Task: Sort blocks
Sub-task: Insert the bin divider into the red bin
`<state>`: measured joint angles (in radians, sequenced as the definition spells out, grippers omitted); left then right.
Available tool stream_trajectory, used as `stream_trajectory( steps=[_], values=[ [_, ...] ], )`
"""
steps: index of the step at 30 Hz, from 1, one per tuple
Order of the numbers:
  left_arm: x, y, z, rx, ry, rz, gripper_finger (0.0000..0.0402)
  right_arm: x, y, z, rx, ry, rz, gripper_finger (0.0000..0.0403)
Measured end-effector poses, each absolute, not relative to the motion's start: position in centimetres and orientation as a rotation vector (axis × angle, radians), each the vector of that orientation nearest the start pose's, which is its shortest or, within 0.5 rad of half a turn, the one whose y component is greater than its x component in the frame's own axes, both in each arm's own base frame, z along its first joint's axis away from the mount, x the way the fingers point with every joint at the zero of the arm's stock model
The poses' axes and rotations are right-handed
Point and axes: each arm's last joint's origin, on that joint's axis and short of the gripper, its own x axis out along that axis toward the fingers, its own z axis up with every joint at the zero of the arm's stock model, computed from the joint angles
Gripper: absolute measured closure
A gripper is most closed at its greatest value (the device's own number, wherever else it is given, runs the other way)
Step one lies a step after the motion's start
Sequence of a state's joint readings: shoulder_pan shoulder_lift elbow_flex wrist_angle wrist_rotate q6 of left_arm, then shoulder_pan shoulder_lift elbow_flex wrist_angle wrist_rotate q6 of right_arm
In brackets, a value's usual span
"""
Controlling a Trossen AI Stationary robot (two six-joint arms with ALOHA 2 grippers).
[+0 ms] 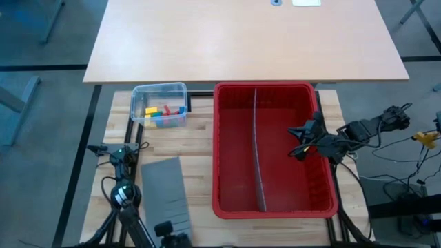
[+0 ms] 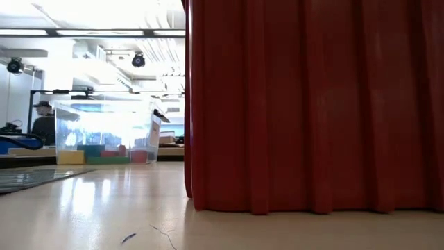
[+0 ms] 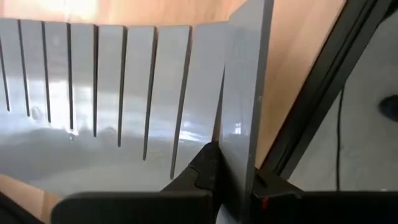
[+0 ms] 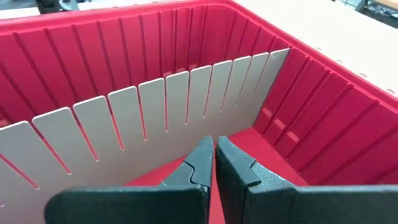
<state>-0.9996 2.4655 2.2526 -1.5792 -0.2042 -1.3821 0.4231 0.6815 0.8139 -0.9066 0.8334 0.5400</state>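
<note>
The blocks [image 1: 164, 114], red, yellow, green and blue, lie in a small clear tub [image 1: 159, 89] at the far left; the low view shows them [image 2: 104, 154] through its wall. My left gripper [image 1: 169, 231] is at the near left, shut on a grey divider panel [image 3: 242, 93] above a flat slotted panel [image 1: 165, 193]. My right gripper [image 4: 214, 162] hangs shut inside the red bin [image 1: 227, 151], touching nothing, beside the upright grey divider [image 4: 155, 106] in it. My left gripper pinches the grey divider panel between its two fingers [image 3: 202, 171], at the panel's near edge [image 3: 236, 165]. The fingers point steeply down. The panel stands on edge, running away from the fingers, over the flat slotted panel [image 3: 93, 93]; whether it is lifted clear I cannot tell.
The red bin takes up the middle and right of the table, its wall [image 2: 312, 104] filling most of the low view. A lighter tabletop [image 1: 241, 41] adjoins the far edge. Cables [image 1: 406, 138] lie off the right side.
</note>
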Motion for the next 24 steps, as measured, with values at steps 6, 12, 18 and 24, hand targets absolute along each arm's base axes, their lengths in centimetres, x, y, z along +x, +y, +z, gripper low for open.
stream_trajectory(
  steps=[6, 12, 18, 24],
  values=[
    [25.5, -37.4, 20.8, -0.112, 1.369, 0.472, 0.0400, 11.1, 2.7, 30.0, 0.059, 0.501, -0.537, 0.0403],
    [26.6, -35.6, 23.8, -0.156, 1.251, 0.475, 0.0400, 11.1, 2.6, 30.1, 0.057, 0.500, -0.536, 0.0403],
    [27.2, -33.2, 28.1, -0.228, 1.120, 0.473, 0.0401, 10.7, 2.5, 30.2, 0.054, 0.489, -0.529, 0.0403],
    [26.9, -31.2, 30.0, -0.285, 1.076, 0.506, 0.0401, 10.4, 2.3, 30.4, 0.051, 0.477, -0.523, 0.0403]
  ],
)
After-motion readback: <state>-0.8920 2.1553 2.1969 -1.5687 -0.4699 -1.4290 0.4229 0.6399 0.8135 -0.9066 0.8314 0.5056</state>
